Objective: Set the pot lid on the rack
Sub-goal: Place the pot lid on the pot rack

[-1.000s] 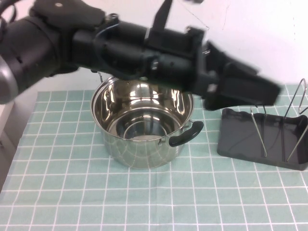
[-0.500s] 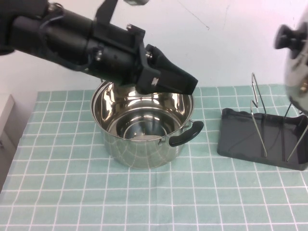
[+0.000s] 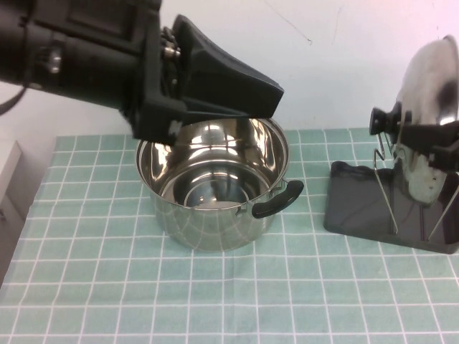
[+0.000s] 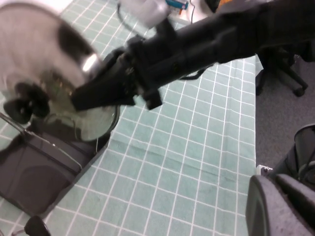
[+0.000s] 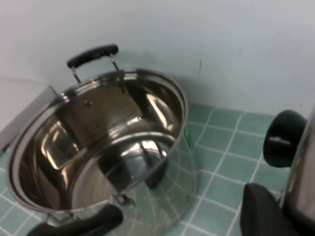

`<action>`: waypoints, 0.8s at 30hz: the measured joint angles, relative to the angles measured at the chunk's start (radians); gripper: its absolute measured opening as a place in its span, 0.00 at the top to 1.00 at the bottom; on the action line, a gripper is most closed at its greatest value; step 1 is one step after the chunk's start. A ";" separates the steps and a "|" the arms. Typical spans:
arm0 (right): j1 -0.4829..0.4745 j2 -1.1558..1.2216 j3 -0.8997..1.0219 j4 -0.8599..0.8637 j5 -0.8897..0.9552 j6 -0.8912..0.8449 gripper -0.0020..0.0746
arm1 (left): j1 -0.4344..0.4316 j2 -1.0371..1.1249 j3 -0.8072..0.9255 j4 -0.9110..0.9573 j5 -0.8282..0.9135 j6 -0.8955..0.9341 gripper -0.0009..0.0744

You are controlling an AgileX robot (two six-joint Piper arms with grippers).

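The pot lid [image 3: 432, 86] stands on edge over the rack [image 3: 358, 208], its black knob [image 3: 385, 120] facing the pot. Its lower rim sits among the rack's wire loops [image 3: 384, 179]; I cannot tell if it touches the tray. My right gripper [image 3: 439, 152] is shut on the lid's rim. In the right wrist view the gripper [image 5: 288, 216] clamps the rim beside the knob [image 5: 284, 137]. The left wrist view shows the lid [image 4: 39, 59], the rack [image 4: 34, 172] and the right gripper [image 4: 81, 100]. My left gripper [image 3: 267, 93] hovers shut and empty above the pot, and shows in the left wrist view [image 4: 283, 206].
The deep steel pot [image 3: 215, 186] with black handles [image 3: 278, 199] stands open at the middle of the green checked cloth [image 3: 107, 287]; it also shows in the right wrist view [image 5: 98, 147]. A white wall runs behind. The left arm hangs over the pot's back rim.
The lid has come down and leftwards into the rack's wire loops. My left arm has pulled back to the left and closer to the camera.
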 joint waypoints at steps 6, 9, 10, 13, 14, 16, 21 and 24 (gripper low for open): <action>0.000 0.074 0.000 0.002 -0.002 -0.025 0.87 | 0.000 -0.023 0.000 0.011 0.003 0.000 0.99; 0.000 0.106 -0.002 0.002 0.003 -0.075 0.87 | 0.000 -0.023 0.002 0.013 0.003 0.000 0.99; 0.000 0.115 -0.004 0.002 0.002 -0.081 0.87 | 0.000 -0.023 0.008 0.013 0.003 0.000 0.99; 0.000 0.127 -0.006 0.002 0.002 -0.106 0.86 | 0.000 -0.023 0.038 0.011 0.003 0.001 0.99; 0.000 0.129 -0.006 0.002 0.004 -0.114 0.83 | 0.002 -0.023 0.048 0.013 0.003 0.001 0.99; 0.000 0.128 -0.008 0.004 0.016 -0.128 0.71 | 0.002 -0.023 0.064 0.013 0.003 0.001 0.99; 0.000 0.127 -0.008 0.006 0.018 -0.173 0.28 | 0.002 -0.023 0.080 0.016 0.003 -0.006 0.99; 0.000 0.112 -0.008 0.007 0.018 -0.203 0.19 | 0.002 -0.032 0.080 0.024 0.003 -0.006 0.99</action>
